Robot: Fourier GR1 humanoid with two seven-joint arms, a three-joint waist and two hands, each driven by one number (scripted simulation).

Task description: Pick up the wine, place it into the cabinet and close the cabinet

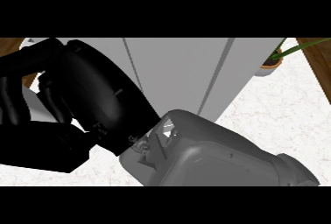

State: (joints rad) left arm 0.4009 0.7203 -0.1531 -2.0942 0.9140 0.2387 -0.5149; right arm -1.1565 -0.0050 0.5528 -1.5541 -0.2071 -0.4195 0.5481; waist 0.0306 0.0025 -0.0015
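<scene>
right hand up against the grey cabinet, doors look shut; fingers bent, can't tell what, if anything, they grasp. wine not visible, likely inside. best to press flat along the door. left hand unseen.

A big black hand fills the space left of the cabinet, raised close to the viewpoint, its fingers curled over at the far left. Its grey forearm runs off below the cabinet toward the lower right. The cabinet is pale grey with upright seams down its front. Right of the cabinet, a potted plant stands on the white speckled counter. The wine cannot be seen.
</scene>
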